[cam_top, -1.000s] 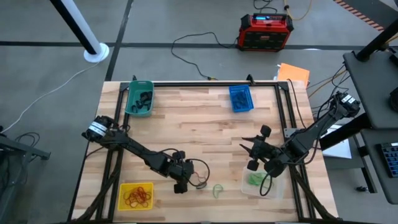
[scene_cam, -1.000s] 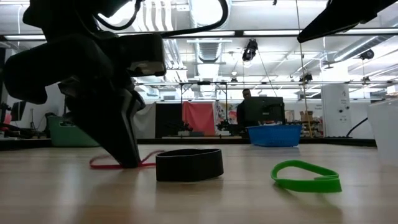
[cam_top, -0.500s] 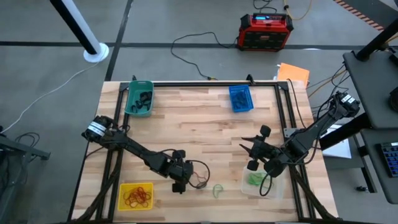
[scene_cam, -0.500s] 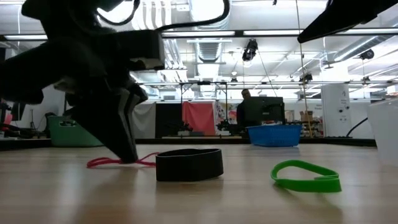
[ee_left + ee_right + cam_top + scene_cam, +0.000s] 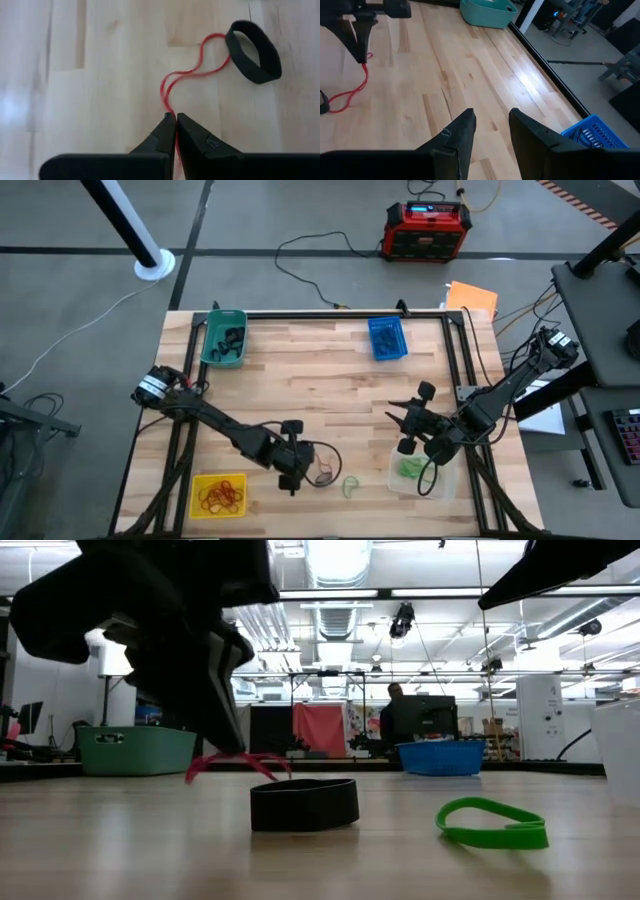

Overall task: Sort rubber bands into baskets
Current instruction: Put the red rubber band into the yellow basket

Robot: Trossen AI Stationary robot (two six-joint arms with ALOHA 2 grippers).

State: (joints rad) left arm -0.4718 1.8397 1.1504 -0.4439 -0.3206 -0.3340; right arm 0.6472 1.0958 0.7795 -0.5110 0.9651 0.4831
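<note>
Risk of losing the red band mid-lift

Left gripper (image 5: 175, 119), jaws pinched shut on one strand of the red rubber band (image 5: 186, 75), lifts it beside the black band (image 5: 252, 58); it could slip or snag there. Right gripper (image 5: 490, 120) waits half-open near the clear basket (image 5: 418, 477).

Red band (image 5: 192, 70), wide black band (image 5: 252, 57), green one (image 5: 492, 822) (bright), on pale striped wood table (image 5: 320, 370); teal basket (image 5: 224, 337), blue basket (image 5: 387, 338).
</note>
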